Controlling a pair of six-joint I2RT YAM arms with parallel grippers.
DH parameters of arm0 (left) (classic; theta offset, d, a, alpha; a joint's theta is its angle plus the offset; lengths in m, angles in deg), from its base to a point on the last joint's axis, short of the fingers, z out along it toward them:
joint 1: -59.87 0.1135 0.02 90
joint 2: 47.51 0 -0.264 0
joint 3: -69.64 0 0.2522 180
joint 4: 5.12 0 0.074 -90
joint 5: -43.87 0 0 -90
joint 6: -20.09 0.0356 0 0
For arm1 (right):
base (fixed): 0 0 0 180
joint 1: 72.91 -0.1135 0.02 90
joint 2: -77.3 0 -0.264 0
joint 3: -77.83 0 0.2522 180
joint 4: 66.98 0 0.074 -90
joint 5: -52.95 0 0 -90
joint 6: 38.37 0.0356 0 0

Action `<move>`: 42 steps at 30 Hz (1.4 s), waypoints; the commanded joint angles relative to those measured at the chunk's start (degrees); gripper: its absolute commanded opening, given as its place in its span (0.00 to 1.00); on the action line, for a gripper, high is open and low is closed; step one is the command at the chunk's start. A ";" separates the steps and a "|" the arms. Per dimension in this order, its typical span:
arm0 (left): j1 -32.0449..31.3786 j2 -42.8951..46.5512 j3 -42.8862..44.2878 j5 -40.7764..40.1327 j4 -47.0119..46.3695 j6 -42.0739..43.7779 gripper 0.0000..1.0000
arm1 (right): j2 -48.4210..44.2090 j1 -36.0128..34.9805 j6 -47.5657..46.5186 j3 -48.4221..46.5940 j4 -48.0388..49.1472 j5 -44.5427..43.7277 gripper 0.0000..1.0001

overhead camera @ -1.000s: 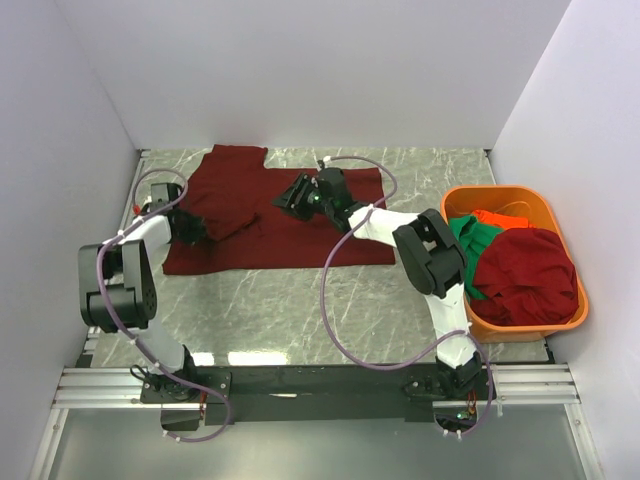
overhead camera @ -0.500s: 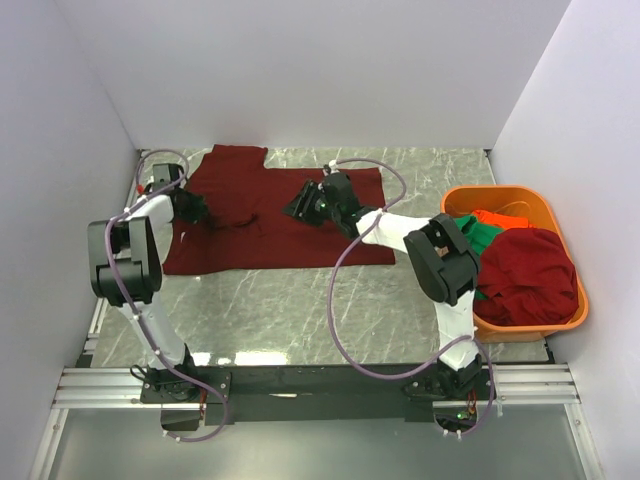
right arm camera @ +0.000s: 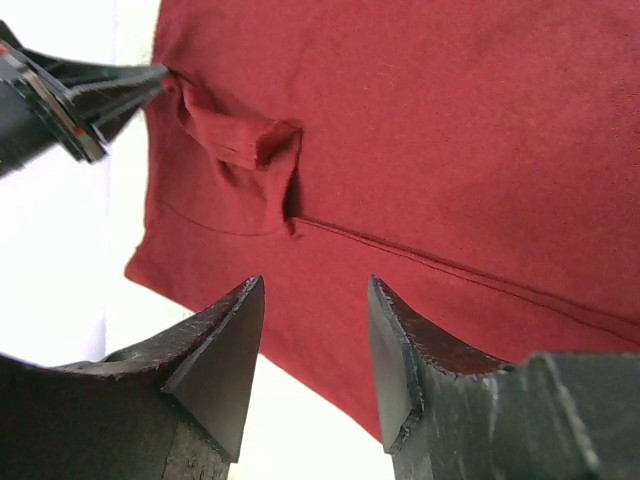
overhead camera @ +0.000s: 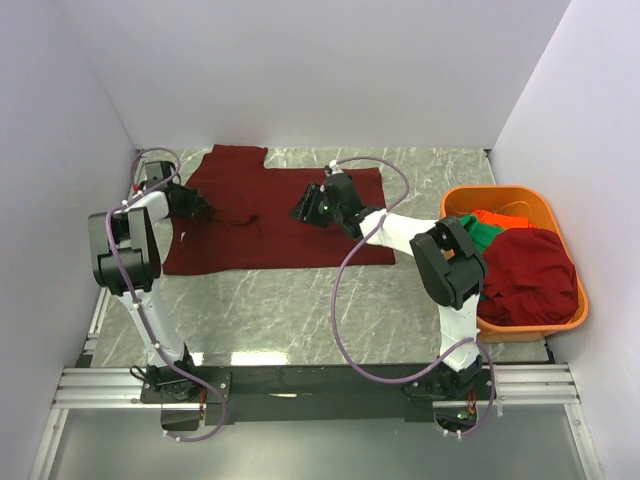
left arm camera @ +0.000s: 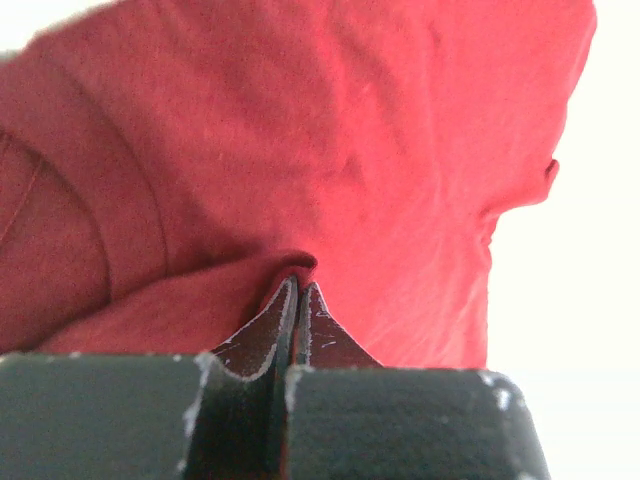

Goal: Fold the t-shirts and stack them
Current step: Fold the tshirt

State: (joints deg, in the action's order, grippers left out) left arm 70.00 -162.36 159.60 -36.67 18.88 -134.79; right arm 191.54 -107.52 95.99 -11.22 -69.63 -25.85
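A dark maroon t-shirt (overhead camera: 270, 235) lies spread on the marble table near the back wall. My left gripper (overhead camera: 197, 207) is at the shirt's left side. It is shut on a pinch of the cloth, which peaks at the jaw tips in the left wrist view (left arm camera: 297, 285). My right gripper (overhead camera: 300, 212) hovers over the shirt's middle. Its jaws stand open with nothing between them (right arm camera: 315, 290), and maroon cloth (right arm camera: 450, 130) lies below. In the right wrist view, the left gripper (right arm camera: 155, 75) tugs a wrinkled fold at the upper left.
An orange basket (overhead camera: 500, 192) at the right edge holds a green shirt (overhead camera: 470, 245), an orange-red shirt (overhead camera: 500, 217) and another maroon one (overhead camera: 525, 275). Bare marble (overhead camera: 300, 310) lies between the shirt and the arm bases. White walls close in on three sides.
My left gripper has moved back with the cloth, drawing the folded-over part out flatter. The right gripper shifted slightly right and stays open.
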 commanded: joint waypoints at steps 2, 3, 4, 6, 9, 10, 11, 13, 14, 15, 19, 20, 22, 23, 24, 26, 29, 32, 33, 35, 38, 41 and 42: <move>0.68 -1.25 3.34 2.59 -4.61 -1.74 0.01 | -3.14 0.25 -2.78 0.67 -0.74 -1.36 0.52; 0.59 -1.34 3.25 2.85 -5.22 -1.91 0.01 | -3.05 0.25 -3.05 0.67 -0.92 -1.44 0.52; 0.77 -1.61 3.16 3.37 -5.67 -2.44 0.01 | -3.05 0.33 -3.49 0.49 -1.09 -1.36 0.52; 0.94 -1.96 2.64 3.73 -7.33 -2.97 0.01 | -2.79 0.16 -4.19 0.05 -1.71 -1.44 0.52; 1.21 -2.75 2.37 4.96 -8.57 -4.02 0.01 | -1.83 0.25 -5.86 -1.79 -3.46 -1.27 0.52; 1.12 -3.19 2.46 5.05 -9.27 -4.02 0.02 | -1.56 0.16 -6.47 -2.23 -4.16 -1.27 0.52; 1.12 -3.36 2.46 5.22 -9.53 -4.11 0.04 | -1.47 0.24 -6.65 -2.58 -4.34 -1.36 0.52; 1.29 -3.80 2.28 5.49 -11.28 -4.55 0.10 | -1.30 0.16 -7.18 -2.67 -4.35 -1.36 0.52; 1.38 -3.89 2.20 5.92 -11.90 -4.64 0.12 | -1.30 0.16 -7.27 -2.59 -4.35 -1.36 0.52; 1.47 -3.89 1.93 6.10 -12.69 -4.81 0.16 | -1.30 0.16 -7.44 -2.58 -4.43 -1.36 0.52; 2.35 -4.16 1.84 8.12 -18.03 -4.38 0.31 | -1.21 0.24 -8.59 -2.50 -5.14 -1.62 0.52; 2.52 -3.98 1.84 8.65 -19.11 -4.03 0.40 | -1.29 0.25 -8.85 -2.50 -5.14 -1.71 0.52; 2.88 -2.93 1.93 9.70 -20.78 -2.02 0.49 | -1.56 0.16 -9.55 -2.50 -5.49 -1.88 0.52; 3.14 -2.49 2.02 10.14 -21.57 -1.05 0.54 | -1.56 0.16 -9.73 -2.58 -5.75 -1.97 0.52; 3.31 -2.05 2.11 10.15 -21.49 0.97 0.56 | -1.73 0.16 -10.16 -2.67 -5.93 -2.23 0.52; 3.23 0.14 1.76 8.04 -19.83 2.91 0.58 | -2.00 0.16 -10.61 -2.67 -6.19 -2.76 0.52; 2.35 4.10 -0.17 1.99 -14.57 7.21 0.59 | -2.52 0.33 -11.22 -2.76 -6.28 -3.38 0.52; 0.25 8.67 -3.42 -5.81 -10.43 10.65 0.61 | -2.70 0.25 -11.49 -3.02 -6.19 -3.47 0.52; -0.54 10.42 -3.60 -8.11 -5.72 11.61 0.61 | -2.53 0.25 -11.57 -3.11 -6.28 -3.38 0.52; -3.35 12.18 -5.44 -13.54 -3.66 13.02 0.56 | -2.35 0.33 -11.58 -3.55 -6.80 -3.47 0.52; -7.66 14.91 -8.07 -19.71 0.04 14.69 0.47 | -2.96 0.51 -11.40 -2.77 -6.46 -3.12 0.52; -11.78 15.88 -10.10 -23.50 1.79 15.66 0.35 | -3.75 0.68 -11.22 -1.36 -5.84 -2.94 0.52; -12.58 15.80 -10.37 -23.86 2.15 15.58 0.33 | -3.93 0.68 -11.22 -1.01 -5.75 -3.03 0.52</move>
State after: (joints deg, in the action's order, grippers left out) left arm 59.83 -147.58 151.10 -53.55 16.32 -122.07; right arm 191.54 -107.37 85.61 -11.92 -76.30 -28.23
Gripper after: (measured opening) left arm 0.352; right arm 0.521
